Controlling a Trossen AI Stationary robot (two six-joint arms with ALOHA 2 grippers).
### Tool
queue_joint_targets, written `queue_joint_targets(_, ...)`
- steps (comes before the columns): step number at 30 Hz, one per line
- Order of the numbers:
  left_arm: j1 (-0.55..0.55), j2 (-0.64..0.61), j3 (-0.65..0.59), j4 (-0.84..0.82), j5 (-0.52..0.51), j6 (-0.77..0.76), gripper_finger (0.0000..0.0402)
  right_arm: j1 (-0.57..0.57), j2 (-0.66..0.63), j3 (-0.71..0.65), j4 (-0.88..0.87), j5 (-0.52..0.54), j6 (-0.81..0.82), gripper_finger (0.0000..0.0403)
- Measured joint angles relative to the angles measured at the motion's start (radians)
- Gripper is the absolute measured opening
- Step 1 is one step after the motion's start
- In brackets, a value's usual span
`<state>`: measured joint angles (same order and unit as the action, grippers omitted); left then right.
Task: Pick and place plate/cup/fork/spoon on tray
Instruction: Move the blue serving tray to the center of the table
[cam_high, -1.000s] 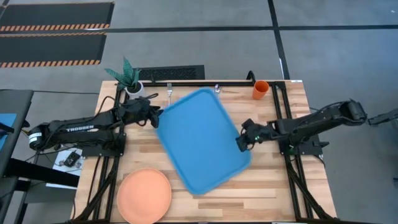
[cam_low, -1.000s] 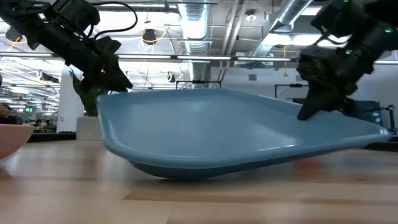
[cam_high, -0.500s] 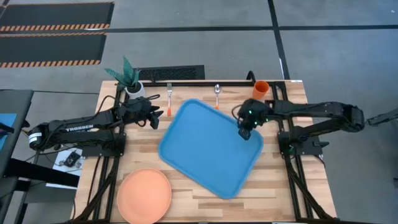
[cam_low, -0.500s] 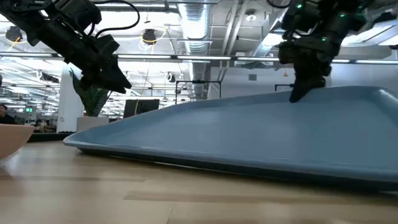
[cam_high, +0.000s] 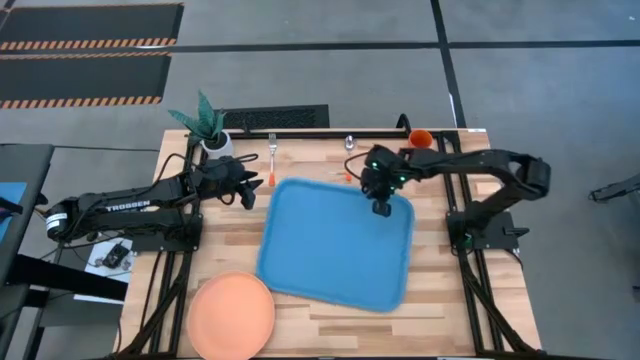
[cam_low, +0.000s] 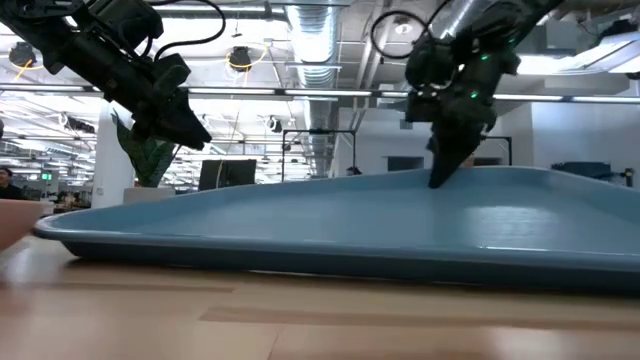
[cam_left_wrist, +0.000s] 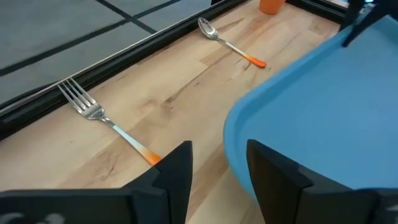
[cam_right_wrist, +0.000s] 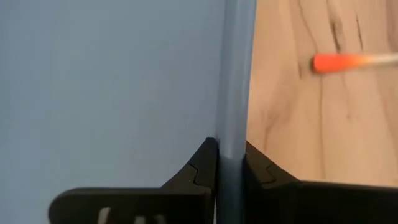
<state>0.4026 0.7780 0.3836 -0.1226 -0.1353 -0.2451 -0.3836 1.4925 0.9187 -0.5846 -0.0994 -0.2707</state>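
The blue tray (cam_high: 335, 250) lies in the middle of the table. My right gripper (cam_high: 381, 208) is shut on the tray's far rim near its far right corner, and this also shows in the low view (cam_low: 440, 180). My left gripper (cam_high: 254, 186) is open and empty, just left of the tray's far left corner and over the fork's orange handle end (cam_left_wrist: 151, 157). The fork (cam_high: 271, 152) and the spoon (cam_high: 348, 150) lie flat by the table's far edge. The orange cup (cam_high: 420, 138) stands at the far right. The salmon plate (cam_high: 232, 315) lies at the near left. My right gripper pinches the tray's raised far rim (cam_right_wrist: 235, 124) between its two fingers, one finger inside the tray and one outside. The fingers come from above, pointing down, across the rim. The tray's near part is on the table.
A white pot with a green plant (cam_high: 208, 125) stands at the far left corner. A black rail (cam_high: 330, 133) runs along the table's far edge. The spoon's orange handle end (cam_right_wrist: 339, 61) lies just beyond the held rim.
My right gripper, still shut on the rim, has gone toward the table's far edge and a little left. The tray has turned counterclockwise as seen from above, from slanting across the table to nearly square with it. Its far left corner has swung toward the fork and my left gripper.
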Motion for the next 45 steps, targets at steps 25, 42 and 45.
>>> queue_joint_targets(25, 0.0, 0.002, 0.0, -0.001, 0.131, 0.027, 0.0076, -0.03, 0.296, 0.198, 0.048, -0.038, -0.234, 0.0052)
queue_joint_targets(42, 0.0, 0.002, -0.001, 0.0, 0.129, 0.036, 0.0046, -0.024, 0.377, 0.196, 0.05, -0.016, -0.258, 0.0099)
queue_joint_targets(45, 0.0, 0.002, -0.001, 0.0, 0.129, 0.036, 0.0045, -0.011, 0.378, 0.197, 0.069, 0.013, -0.257, 0.0106)
